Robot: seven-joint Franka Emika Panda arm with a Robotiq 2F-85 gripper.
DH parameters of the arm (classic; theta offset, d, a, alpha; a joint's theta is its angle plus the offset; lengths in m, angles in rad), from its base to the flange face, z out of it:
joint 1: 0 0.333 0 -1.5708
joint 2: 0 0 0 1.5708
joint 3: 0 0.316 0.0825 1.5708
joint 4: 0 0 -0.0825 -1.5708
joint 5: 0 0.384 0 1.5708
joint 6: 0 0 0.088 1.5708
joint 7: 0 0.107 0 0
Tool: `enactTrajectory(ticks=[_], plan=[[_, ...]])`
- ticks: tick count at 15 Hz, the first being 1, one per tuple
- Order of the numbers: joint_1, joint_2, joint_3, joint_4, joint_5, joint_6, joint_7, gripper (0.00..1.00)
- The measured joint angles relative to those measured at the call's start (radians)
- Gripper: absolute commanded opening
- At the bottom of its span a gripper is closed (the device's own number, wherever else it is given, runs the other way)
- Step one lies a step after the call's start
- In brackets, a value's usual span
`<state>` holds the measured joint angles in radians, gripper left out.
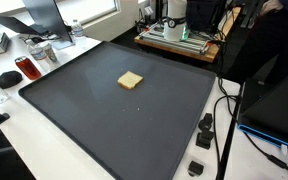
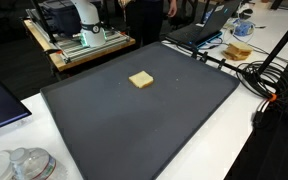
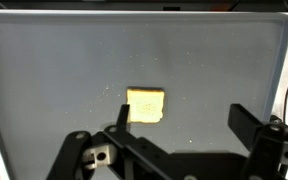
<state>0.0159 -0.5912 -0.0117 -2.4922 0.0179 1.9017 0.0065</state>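
From the wrist view, my tool [image 3: 181, 113] stands spread wide, with a slice of bread and dark mat [image 3: 64, 60] between its two fingers. It pinches nothing. One finger [image 3: 121, 112] rises from the lower edge of the view near the middle, and the other finger [image 3: 246, 120] comes up further across. Both hang above the mat without touching it.

The slice of bread [image 3: 146, 105] lies flat on the mat, ahead of the tool and below it. It is not centred in the gap. It sits toward the finger nearer the middle of the view, and its edge shows just beside that fingertip. The slice is apart from both fingers. It is pale yellow, roughly square, with a browner crust along its sides.

In both exterior views the slice of bread [image 1: 130, 80] [image 2: 140, 79] lies alone on the mat [image 1: 104, 125] [image 2: 134, 130], toward the side where the arm's wooden stand [image 1: 179, 42] [image 2: 79, 48] sits. I cannot make out the tool itself in either of them.

The mat covers most of the white bench [image 1: 49, 150] [image 2: 39, 125]. Well away from the tool, in an exterior view, cables [image 1: 227, 120] run beside the mat's edge, and a laptop [image 2: 209, 25] sits past its far corner.
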Motion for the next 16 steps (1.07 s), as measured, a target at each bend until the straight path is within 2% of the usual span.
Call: enactTrajectory(ticks=[9, 16], plan=[[0.011, 0.002, 0.001, 0.000, 0.011, 0.000, -0.016, 1.00], [0.203, 0.041, 0.043, 0.010, 0.215, 0.002, -0.185, 1.00]])
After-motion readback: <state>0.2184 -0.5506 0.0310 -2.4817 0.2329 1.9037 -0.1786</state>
